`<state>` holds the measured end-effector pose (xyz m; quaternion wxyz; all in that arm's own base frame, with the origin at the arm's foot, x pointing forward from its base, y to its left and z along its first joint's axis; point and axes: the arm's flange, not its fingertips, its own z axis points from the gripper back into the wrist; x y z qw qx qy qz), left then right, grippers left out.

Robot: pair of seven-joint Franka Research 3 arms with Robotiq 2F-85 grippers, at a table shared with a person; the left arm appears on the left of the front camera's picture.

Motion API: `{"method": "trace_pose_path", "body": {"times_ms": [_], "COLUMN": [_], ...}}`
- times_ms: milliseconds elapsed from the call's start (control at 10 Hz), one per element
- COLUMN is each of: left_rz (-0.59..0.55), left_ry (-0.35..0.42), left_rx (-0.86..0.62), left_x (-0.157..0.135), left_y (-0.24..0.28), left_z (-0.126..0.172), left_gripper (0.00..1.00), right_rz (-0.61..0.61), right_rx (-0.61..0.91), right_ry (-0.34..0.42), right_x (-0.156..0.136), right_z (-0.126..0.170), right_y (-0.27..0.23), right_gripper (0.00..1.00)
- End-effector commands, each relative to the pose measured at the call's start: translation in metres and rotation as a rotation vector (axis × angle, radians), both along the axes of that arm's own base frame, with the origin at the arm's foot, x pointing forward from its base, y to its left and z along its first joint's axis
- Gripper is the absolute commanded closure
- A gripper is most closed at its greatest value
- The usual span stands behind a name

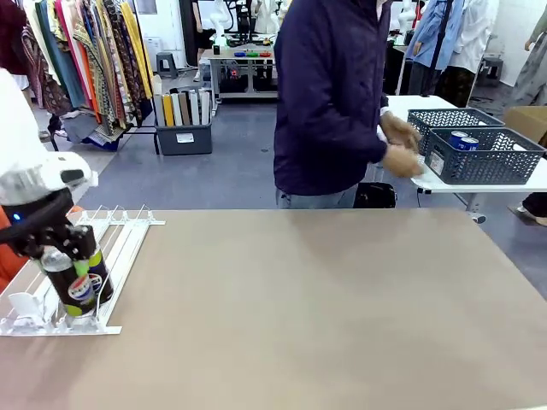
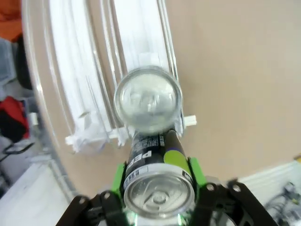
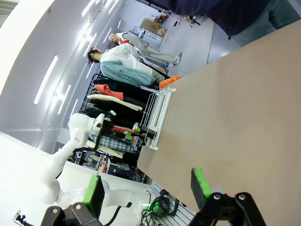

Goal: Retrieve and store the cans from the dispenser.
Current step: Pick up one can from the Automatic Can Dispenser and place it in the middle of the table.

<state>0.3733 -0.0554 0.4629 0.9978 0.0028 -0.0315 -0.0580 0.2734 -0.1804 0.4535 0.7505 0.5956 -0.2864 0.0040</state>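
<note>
Left gripper (image 2: 159, 188): squeezes black can (image 2: 151, 151) over dispenser (image 1: 124, 248) end.
Right gripper (image 3: 148, 186): wide open, empty.
Room: we see wide table (image 1: 325, 307) beside dispenser.
Wrist view: black can (image 2: 148, 104) in lane.

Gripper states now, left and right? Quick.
Left gripper: closed on a black aluminium Pepsi-logo can.
Right gripper: open, holding nothing.

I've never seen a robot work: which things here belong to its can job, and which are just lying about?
Job: Pepsi can in left end effector; second can; dispenser.
Lying about: clothes rack; floor bin; grey basket holding blue cans.
</note>
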Motion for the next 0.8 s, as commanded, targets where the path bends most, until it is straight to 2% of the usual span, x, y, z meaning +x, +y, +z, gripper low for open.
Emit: {"method": "trace_pose_path", "body": {"times_ms": [0,200,400,500,600,700], "left_rz": [-0.023,-0.068,-0.110,-0.077,-0.069,-0.069], "left_ry": [-0.065,-0.152,-0.227,-0.243,-0.198,-0.198], "left_rx": [-0.023,-0.105,-0.133,-0.188,-0.082,-0.082], "left_x": [-0.028,-0.060,-0.085,-0.093,-0.084,-0.084], "left_y": [0.020,0.032,0.039,0.052,0.037,0.037], "left_z": [0.081,0.131,0.152,0.156,0.157,0.157], "left_gripper": [1.00,1.00,1.00,1.00,1.00,1.00], "right_rz": [-0.009,-0.009,-0.009,-0.009,-0.009,-0.009], "right_rx": [0.018,0.018,0.018,0.018,0.018,0.018], "right_ry": [-0.034,-0.034,-0.034,-0.034,-0.034,-0.034], "right_x": [0.003,0.003,0.003,0.003,0.003,0.003], "right_z": [0.004,0.004,0.004,0.004,0.004,0.004], "right_y": [0.000,0.000,0.000,0.000,0.000,0.000], "right_gripper": [0.00,0.00,0.00,0.00,0.00,0.00]}}
